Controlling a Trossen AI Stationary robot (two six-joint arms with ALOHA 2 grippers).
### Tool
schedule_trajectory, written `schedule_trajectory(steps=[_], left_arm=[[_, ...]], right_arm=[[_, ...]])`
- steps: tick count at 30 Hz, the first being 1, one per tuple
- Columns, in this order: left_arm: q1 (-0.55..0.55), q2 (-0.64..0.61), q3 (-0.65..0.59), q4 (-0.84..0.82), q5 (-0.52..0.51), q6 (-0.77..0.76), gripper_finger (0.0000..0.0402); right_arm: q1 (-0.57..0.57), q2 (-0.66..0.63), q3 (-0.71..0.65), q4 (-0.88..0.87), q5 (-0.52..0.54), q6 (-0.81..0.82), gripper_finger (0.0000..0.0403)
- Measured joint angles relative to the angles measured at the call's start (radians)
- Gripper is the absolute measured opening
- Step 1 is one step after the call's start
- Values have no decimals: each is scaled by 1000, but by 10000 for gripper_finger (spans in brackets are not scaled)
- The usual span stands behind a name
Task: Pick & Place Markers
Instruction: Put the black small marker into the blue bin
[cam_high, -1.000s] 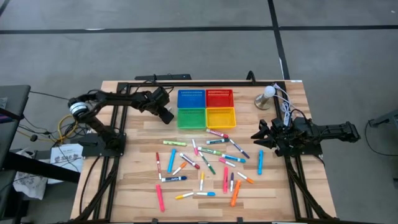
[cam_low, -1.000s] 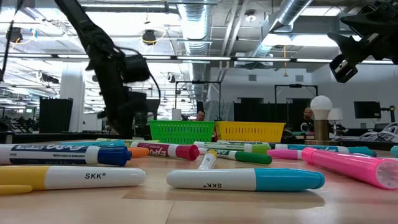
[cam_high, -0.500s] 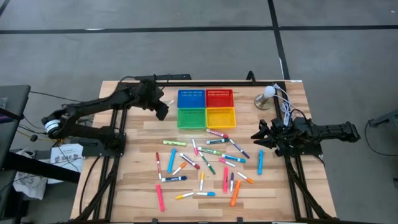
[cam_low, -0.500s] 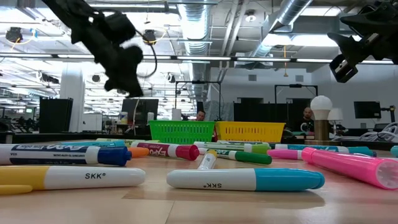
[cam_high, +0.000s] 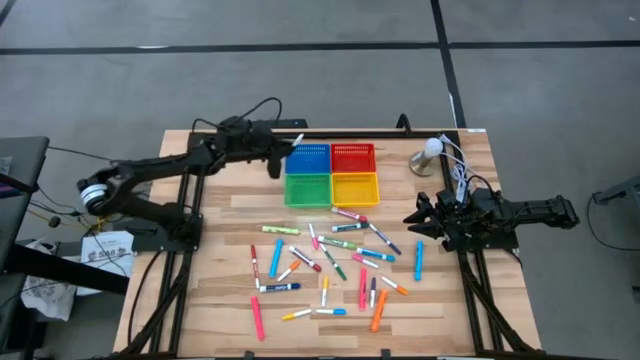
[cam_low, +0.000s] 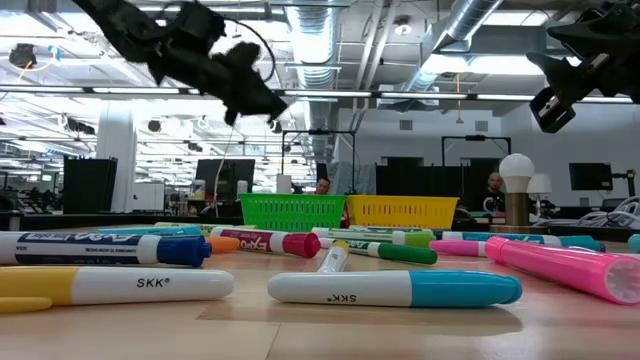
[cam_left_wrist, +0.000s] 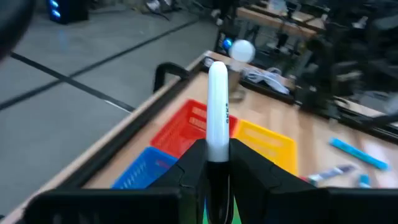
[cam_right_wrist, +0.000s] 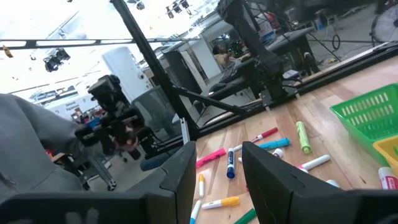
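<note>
My left gripper (cam_high: 279, 160) is in the air at the left edge of the blue basket (cam_high: 308, 158), shut on a white-barrelled marker (cam_left_wrist: 217, 106). It shows high up in the low view (cam_low: 250, 92). Many coloured markers (cam_high: 330, 258) lie flat on the table in front of the four baskets. My right gripper (cam_high: 416, 214) waits open above the table's right side, beside the markers, and touches nothing (cam_right_wrist: 214, 168). My left gripper pinches the white marker between its two fingers (cam_left_wrist: 194, 163), by its black cap end (cam_left_wrist: 217, 149). The marker lies along the fingers and sticks out forward past their tips. It is lifted clear, pointing over the blue basket's far left corner.
Blue, red (cam_high: 353, 157), green (cam_high: 308, 189) and yellow (cam_high: 355, 188) mesh baskets sit in a square block at the table's far middle. A lamp with a round white bulb (cam_high: 428, 155) and cables stand at the far right corner. Bare wood lies along the left side.
My left gripper has risen from beside the green basket, moved toward the far edge, then right toward the blue basket. It has tipped from pointing down to nearly level, carrying the marker with it.
</note>
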Motion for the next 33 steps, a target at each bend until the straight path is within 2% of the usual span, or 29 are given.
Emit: schedule_trajectory(steps=[4,11,17,23,33], left_arm=[[0,129,30,81,-3,1,57],[4,326,199,79,-8,49,60],[0,446,294,-35,-8,77,60],[0,469,296,-196,-47,134,60],[0,500,297,-227,-50,157,61]], right_arm=[[0,0,0,0,0,0,120],[0,0,0,0,0,0,120],[0,0,0,0,-2,0,120],[0,0,0,0,-2,0,120],[0,0,0,0,1,0,120]])
